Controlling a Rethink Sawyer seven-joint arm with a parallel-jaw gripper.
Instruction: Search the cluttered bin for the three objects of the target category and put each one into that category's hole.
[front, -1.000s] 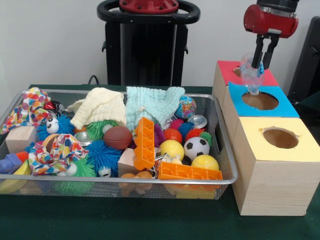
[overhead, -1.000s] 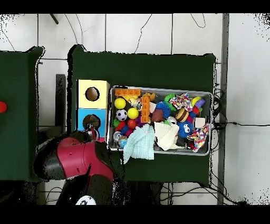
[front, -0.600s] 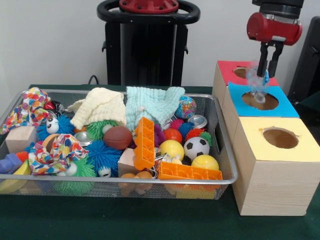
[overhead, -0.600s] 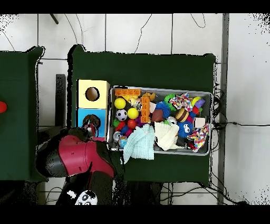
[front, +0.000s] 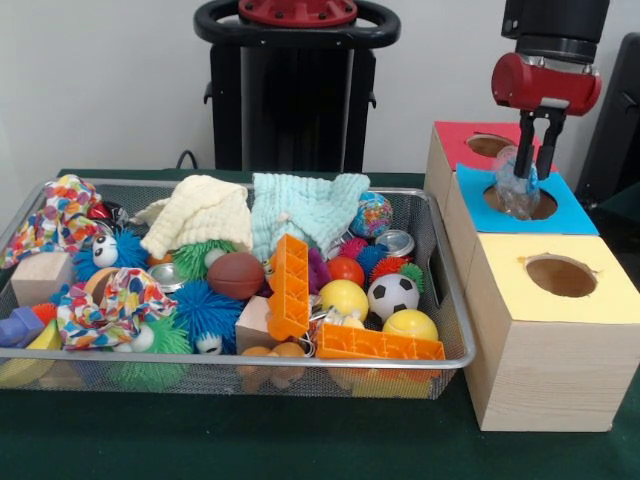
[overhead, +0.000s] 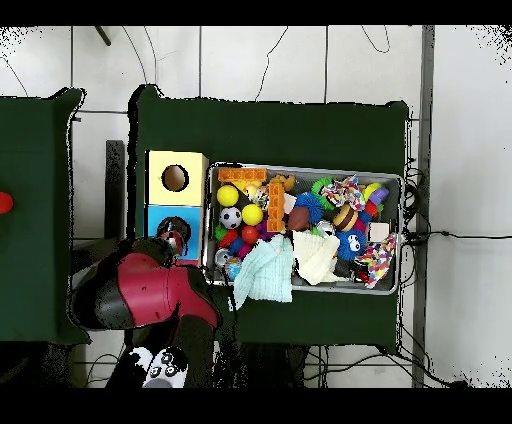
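My gripper (front: 531, 168) hangs over the blue-topped box (front: 560, 212), shut on a crumpled clear plastic bottle (front: 517, 190). The bottle's lower end sits right at the round hole (front: 535, 203) in that box. In the overhead view the red arm (overhead: 145, 295) covers most of the gripper, which reaches over the blue box (overhead: 158, 218). A wire mesh bin (front: 452, 300) to the left is packed with balls, cloths, spiky toys, orange plastic blocks (front: 288, 286) and metal cans (front: 396, 242).
A red-topped box (front: 455, 140) stands behind the blue one and a yellow-topped box (front: 545, 330) in front, each with a round hole. The bin's rim (overhead: 300, 167) lies close beside the boxes. A black stand rises behind the bin.
The gripper has carried the clear bottle from over the red and blue boxes' shared edge, rightward and down, onto the blue box's hole.
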